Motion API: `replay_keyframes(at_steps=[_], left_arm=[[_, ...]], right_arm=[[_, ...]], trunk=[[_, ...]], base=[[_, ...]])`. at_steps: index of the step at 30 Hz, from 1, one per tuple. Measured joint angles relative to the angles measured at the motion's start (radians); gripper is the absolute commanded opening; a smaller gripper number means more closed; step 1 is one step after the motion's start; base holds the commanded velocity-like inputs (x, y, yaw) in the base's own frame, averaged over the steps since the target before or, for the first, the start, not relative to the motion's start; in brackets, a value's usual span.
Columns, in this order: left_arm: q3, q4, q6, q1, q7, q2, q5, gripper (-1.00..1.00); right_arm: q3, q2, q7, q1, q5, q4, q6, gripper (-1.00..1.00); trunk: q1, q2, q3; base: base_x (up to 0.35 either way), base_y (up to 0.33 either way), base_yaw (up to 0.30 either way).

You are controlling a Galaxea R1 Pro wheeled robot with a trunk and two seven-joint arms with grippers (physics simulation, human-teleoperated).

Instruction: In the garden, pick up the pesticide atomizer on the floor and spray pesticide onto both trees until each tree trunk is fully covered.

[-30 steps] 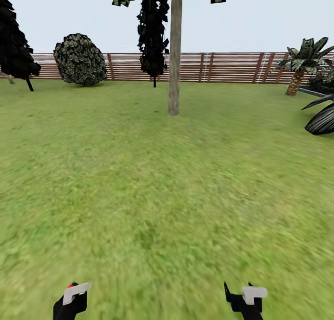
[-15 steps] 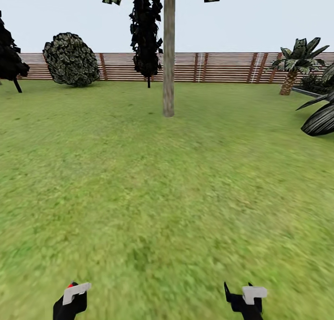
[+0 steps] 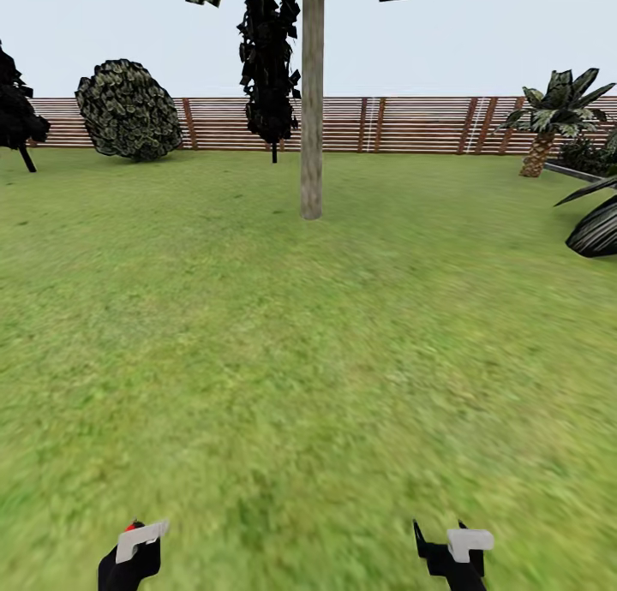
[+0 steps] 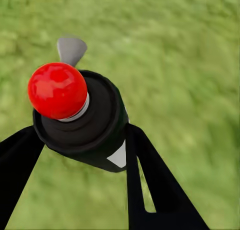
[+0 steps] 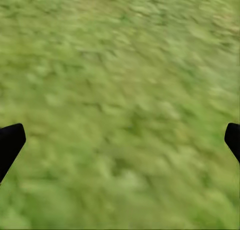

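The pesticide atomizer, a dark bottle with a white patch and a round red tip, sits between the two black fingers of my left gripper, which is shut on it. In the head view that gripper is low at the left edge, the red tip just showing above it. My right gripper is low on the right, and its wrist view shows it open over bare grass. One tree trunk, straight and grey-brown, stands ahead near the middle of the lawn, far beyond both grippers. The floor is green grass.
A brown slatted fence closes the far side. A round bush and a dark tree stand at the far left, a dark hanging tree stands behind the trunk, and a palm and dark striped leaves are on the right.
The whole view has shifted: the trunk and bush sit a little further left and the trunk's base slightly lower. Both grippers keep their places in the picture.
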Motion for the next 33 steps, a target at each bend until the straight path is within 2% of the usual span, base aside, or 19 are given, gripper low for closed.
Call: replay_keyframes(at_steps=[33], left_arm=[[0.000, 0.000, 0.000, 0.000, 0.000, 0.000, 0.000, -1.00]], right_arm=[[0.000, 0.000, -0.001, 0.000, 0.000, 0.000, 0.000, 1.00]], trunk=[[0.000, 0.000, 0.000]], base=[[0.339, 0.000, 0.000]])
